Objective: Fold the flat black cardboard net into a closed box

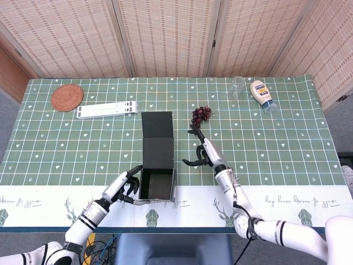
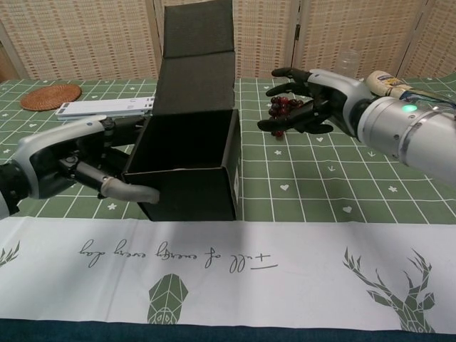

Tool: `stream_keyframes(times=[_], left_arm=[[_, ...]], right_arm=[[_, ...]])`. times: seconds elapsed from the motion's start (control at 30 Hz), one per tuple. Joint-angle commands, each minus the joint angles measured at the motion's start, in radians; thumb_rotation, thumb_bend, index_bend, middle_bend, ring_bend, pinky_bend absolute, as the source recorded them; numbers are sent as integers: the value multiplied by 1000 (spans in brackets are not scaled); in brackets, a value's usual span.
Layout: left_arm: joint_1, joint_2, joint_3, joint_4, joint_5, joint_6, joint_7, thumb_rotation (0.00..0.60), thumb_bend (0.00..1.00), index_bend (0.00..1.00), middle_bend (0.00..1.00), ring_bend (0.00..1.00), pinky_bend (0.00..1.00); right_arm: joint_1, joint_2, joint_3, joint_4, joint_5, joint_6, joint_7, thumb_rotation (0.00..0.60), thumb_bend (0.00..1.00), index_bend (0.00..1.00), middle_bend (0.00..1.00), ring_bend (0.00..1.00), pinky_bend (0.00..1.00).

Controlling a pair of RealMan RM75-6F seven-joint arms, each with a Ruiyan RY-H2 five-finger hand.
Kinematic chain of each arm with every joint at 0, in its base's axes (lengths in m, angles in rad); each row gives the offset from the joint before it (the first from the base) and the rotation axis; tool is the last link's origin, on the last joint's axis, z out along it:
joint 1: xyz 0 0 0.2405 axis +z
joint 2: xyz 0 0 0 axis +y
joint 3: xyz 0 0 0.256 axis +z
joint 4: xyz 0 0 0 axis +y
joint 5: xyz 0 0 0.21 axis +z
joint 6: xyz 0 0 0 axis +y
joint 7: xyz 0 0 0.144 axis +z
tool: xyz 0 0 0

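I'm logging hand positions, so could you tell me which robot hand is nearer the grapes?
The right robot hand: it hovers open just beside the grapes. The left robot hand holds the black box, farther away.

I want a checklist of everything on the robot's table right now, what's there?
Surface: green tablecloth with a white front strip.
Job's things: black box, open, lid flap still up.
Clutter: grapes, coaster, white stand, glass, sauce bottle.
Hands: left hand holds the box's left side; right hand open, empty, near the grapes.
Cables: nothing seen on the table.
Surroundings: woven screens behind.
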Motion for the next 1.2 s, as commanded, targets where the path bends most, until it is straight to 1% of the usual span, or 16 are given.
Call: stream_keyframes(times=[0.03, 0.17, 0.23, 0.37, 0.5, 0.6, 0.73, 0.97, 1.1, 1.2], left_arm=[[-15, 3, 5, -14, 4, -11, 13, 600, 74, 289, 315, 694, 809], [-35, -6, 4, -13, -1, -25, 43, 600, 74, 288, 315, 694, 809], [-48, -15, 2, 1, -10, -38, 68, 600, 74, 288, 314, 694, 809], [-64, -42, -13, 42, -62, -58, 95, 600, 74, 286, 315, 694, 809], [-73, -60, -20, 79, -100, -72, 117, 600, 74, 285, 315, 694, 809], [-79, -78, -17, 109, -108, -72, 147, 600, 74, 284, 314, 694, 809], [-87, -100, -32, 134, -144, -76, 175, 600, 74, 280, 315, 694, 808], [-101, -145, -49, 183, -211, -82, 264, 600, 74, 277, 315, 694, 809], [-103, -171, -68, 206, -271, -84, 301, 600, 73, 273, 314, 695, 809], [-101, -180, -80, 213, -309, -82, 321, 600, 74, 270, 315, 695, 809]], right_arm=[[37, -44, 28, 31, 28, -19, -16, 600, 159, 0, 131, 780, 1000], [72, -89, 58, 58, 48, -18, -16, 600, 125, 0, 139, 780, 1000], [88, -106, 80, 58, 60, -26, -4, 600, 91, 0, 147, 780, 1000], [88, -96, 97, 19, 48, -36, 25, 600, 14, 0, 159, 780, 1000], [71, -61, 114, -33, 39, -65, 84, 600, 0, 0, 173, 780, 1000], [63, -30, 126, -64, 39, -97, 122, 600, 0, 0, 197, 780, 1000], [67, 4, 126, -91, 53, -142, 138, 600, 0, 0, 226, 784, 1000], [113, 90, 147, -138, 119, -285, 164, 600, 0, 0, 279, 791, 1000], [154, 139, 138, -158, 162, -364, 159, 600, 0, 0, 291, 791, 1000], [177, 166, 117, -157, 167, -382, 134, 600, 0, 0, 311, 792, 1000]])
